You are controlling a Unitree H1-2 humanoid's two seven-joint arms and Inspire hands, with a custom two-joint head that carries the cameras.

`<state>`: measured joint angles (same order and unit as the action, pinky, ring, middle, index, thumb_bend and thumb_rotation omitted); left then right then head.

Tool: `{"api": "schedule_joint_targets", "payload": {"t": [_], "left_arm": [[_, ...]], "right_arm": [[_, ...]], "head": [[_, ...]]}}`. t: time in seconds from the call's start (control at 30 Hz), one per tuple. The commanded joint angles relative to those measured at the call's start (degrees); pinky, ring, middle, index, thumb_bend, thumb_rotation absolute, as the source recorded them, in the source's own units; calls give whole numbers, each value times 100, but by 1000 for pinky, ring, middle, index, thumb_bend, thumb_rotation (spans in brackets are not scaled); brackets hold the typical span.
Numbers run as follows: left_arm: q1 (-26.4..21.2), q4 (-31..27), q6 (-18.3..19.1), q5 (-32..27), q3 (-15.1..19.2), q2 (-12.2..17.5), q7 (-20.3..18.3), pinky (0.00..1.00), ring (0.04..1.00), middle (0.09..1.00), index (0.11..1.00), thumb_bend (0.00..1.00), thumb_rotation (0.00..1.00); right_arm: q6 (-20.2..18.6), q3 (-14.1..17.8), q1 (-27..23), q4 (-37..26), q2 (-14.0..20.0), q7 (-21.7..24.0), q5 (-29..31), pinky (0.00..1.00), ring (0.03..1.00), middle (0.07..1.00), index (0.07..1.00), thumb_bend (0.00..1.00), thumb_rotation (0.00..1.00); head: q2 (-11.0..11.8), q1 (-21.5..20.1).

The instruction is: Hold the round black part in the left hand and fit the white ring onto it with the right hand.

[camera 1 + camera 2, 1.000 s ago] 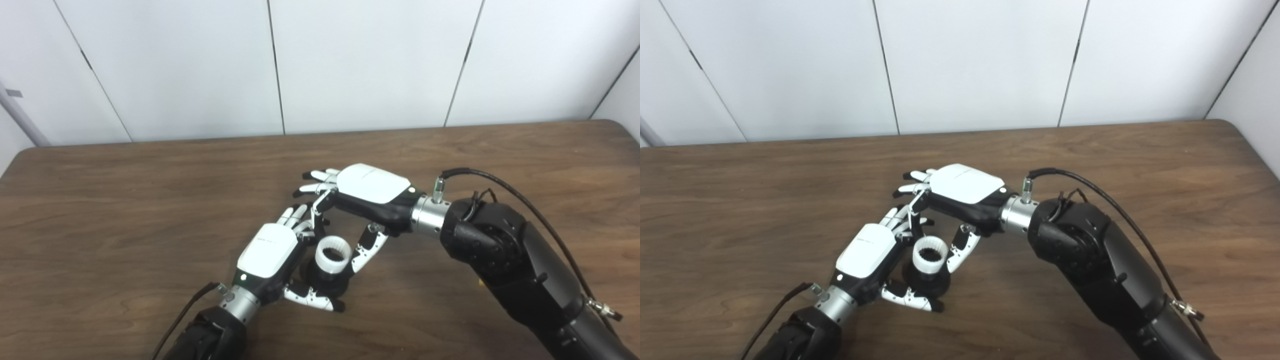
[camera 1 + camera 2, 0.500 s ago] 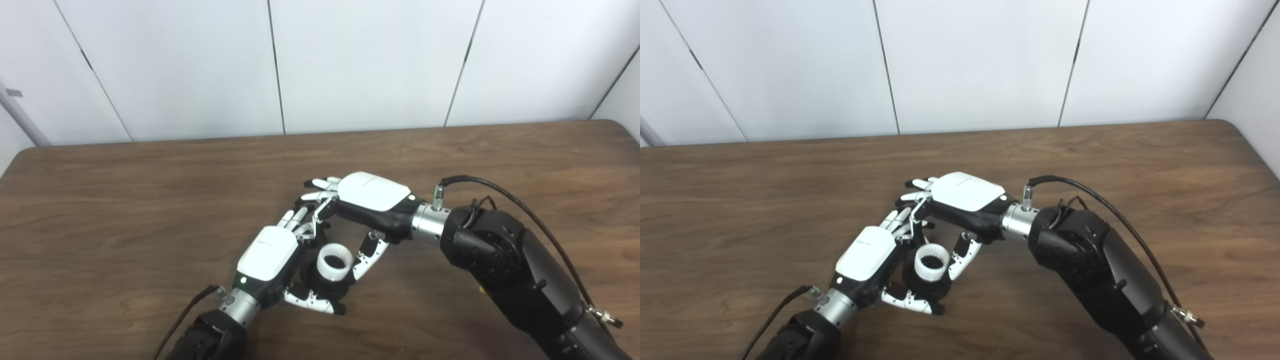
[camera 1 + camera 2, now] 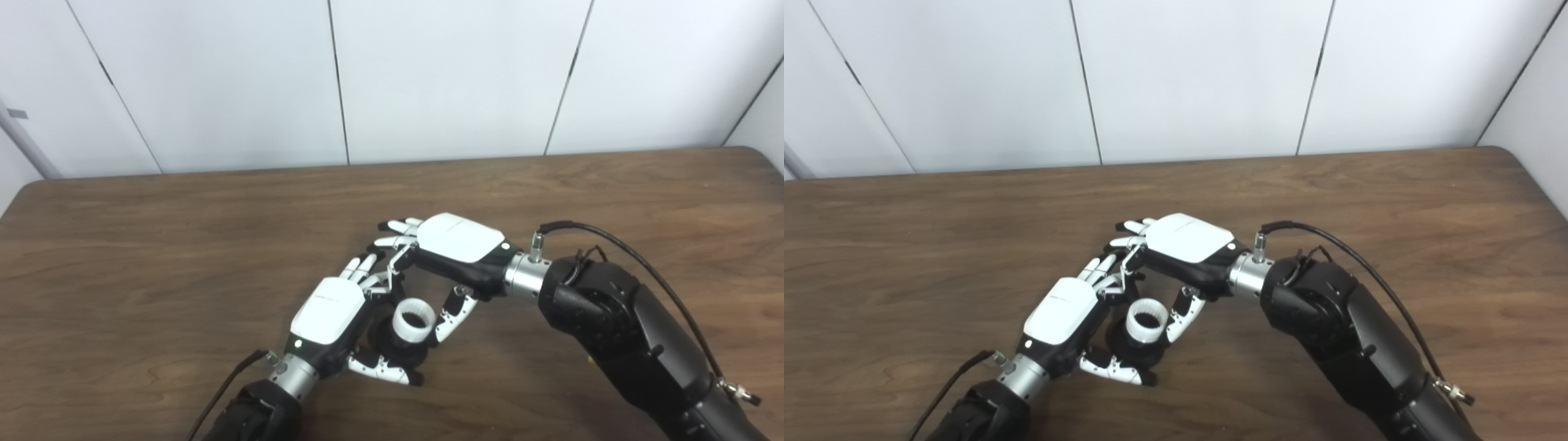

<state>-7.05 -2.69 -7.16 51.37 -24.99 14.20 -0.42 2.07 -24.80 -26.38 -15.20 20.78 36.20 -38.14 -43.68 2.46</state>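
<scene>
The left hand (image 3: 327,309) grips the black part (image 3: 392,344). The right hand (image 3: 456,245) pinches the white ring (image 3: 413,317) seated on top, remaining fingers extended.

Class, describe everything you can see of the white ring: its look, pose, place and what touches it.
The white ring is a short, matt, plastic-looking collar with fine ridges lining its dark bore. It sits opening-up on the round black part, which the left hand holds low over the wooden table. The right hand pinches it from above, thumb at its right side. Whether it is fully seated cannot be told.
</scene>
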Motion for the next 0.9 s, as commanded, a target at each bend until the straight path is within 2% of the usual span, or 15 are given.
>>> {"api": "schedule_joint_targets", "payload": {"t": [0.0, 0.33, 0.87], "left_arm": [[1, -171, -14, -23, 11, -7, -54, 1000, 1000, 858, 479, 521, 48], [24, -252, 46, -23, 21, -87, -141, 1000, 1000, 861, 479, 521, 48], [-28, -168, 24, 25, 13, -90, -114, 1000, 1000, 856, 479, 521, 49]], "right_arm": [[130, 31, -111, -39, -73, -174, 32, 1000, 1000, 910, 477, 521, 128], [286, 41, -53, 90, -191, -268, 95, 1000, 1000, 913, 476, 520, 127], [255, -13, 7, 108, -344, -293, 106, 1000, 1000, 913, 476, 517, 128]], "head": [[-3, 18], [-35, 88], [-12, 101]]}}
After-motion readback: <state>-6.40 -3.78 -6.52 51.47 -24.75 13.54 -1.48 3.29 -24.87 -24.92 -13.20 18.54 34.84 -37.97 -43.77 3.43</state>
